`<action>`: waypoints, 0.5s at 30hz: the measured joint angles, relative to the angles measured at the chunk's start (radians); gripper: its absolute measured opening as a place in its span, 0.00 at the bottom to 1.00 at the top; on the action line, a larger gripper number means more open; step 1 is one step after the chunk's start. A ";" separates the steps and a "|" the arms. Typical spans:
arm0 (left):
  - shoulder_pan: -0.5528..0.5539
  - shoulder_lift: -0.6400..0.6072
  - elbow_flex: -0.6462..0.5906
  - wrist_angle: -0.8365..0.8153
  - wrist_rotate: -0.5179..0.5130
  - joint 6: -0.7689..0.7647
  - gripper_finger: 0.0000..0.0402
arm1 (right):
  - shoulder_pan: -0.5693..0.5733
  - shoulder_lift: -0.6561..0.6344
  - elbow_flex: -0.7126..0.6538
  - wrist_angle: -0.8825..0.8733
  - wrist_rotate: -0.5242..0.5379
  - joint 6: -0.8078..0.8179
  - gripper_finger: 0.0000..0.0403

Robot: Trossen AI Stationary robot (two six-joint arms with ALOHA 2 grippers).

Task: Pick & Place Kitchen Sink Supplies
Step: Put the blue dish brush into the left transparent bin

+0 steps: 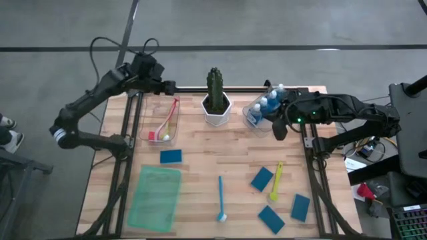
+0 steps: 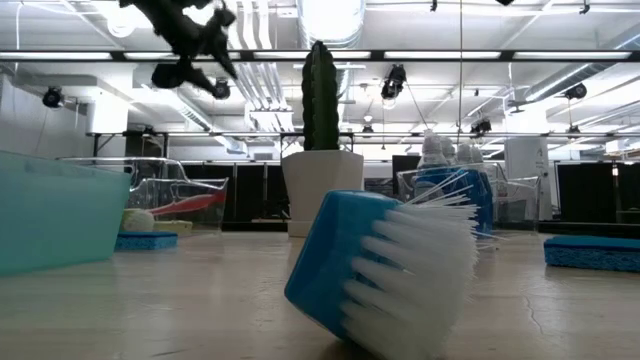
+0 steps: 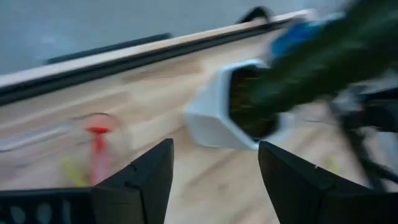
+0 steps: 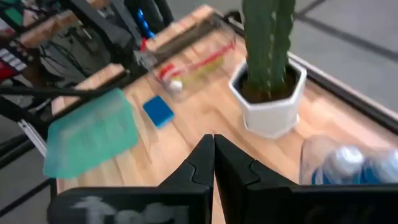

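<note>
Low view: blue brush (image 2: pixel 385 270) hiding table; left claw (image 3: pixel 214 180) open, right claw (image 4: pixel 213 163) closed

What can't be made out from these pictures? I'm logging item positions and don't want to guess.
- Bottles: exact count unclear in the high view; the right arm overlaps the clear bin.
- Brushes in the left bin: overlapping, small in the high view, blurred in the left wrist view.
- Sponges on the right: all but one out of frame in the low view.
</note>
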 joint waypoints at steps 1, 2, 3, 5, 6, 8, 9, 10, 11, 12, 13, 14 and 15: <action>-0.018 -0.015 0.000 0.011 0.006 -0.019 0.56 | 0.000 0.000 0.000 0.023 0.001 -0.020 0.02; -0.039 -0.027 0.000 0.020 0.006 -0.037 0.56 | 0.000 0.000 0.000 0.047 0.001 -0.042 0.02; -0.064 -0.039 0.000 0.028 0.006 -0.057 0.56 | 0.000 0.000 0.000 0.071 0.001 -0.068 0.02; -0.117 -0.053 0.000 0.042 0.000 -0.096 0.56 | 0.000 0.002 0.000 0.113 0.002 -0.110 0.02; -0.147 -0.057 0.000 0.048 -0.005 -0.117 0.56 | 0.000 0.004 0.000 0.132 0.003 -0.130 0.02; -0.214 -0.059 -0.001 0.063 -0.023 -0.173 0.56 | 0.000 0.005 -0.001 0.163 0.012 -0.167 0.02; -0.251 -0.059 -0.001 0.068 -0.036 -0.198 0.56 | 0.000 0.005 -0.001 0.177 0.026 -0.185 0.02; -0.290 -0.058 -0.001 0.076 -0.048 -0.222 0.56 | 0.000 0.005 -0.001 0.189 0.034 -0.204 0.02; -0.333 -0.053 -0.001 0.084 -0.069 -0.247 0.56 | 0.000 0.005 -0.001 0.198 0.045 -0.216 0.02; -0.376 -0.049 -0.001 0.092 -0.089 -0.272 0.56 | 0.000 0.005 -0.001 0.203 0.060 -0.229 0.02; -0.421 -0.041 -0.001 0.100 -0.113 -0.295 0.56 | 0.000 0.005 -0.001 0.207 0.074 -0.242 0.02; -0.467 -0.032 -0.001 0.112 -0.135 -0.317 0.56 | 0.000 0.005 -0.001 0.213 0.084 -0.258 0.02; -0.513 -0.022 -0.001 0.127 -0.157 -0.343 0.56 | 0.000 0.005 -0.001 0.217 0.087 -0.274 0.02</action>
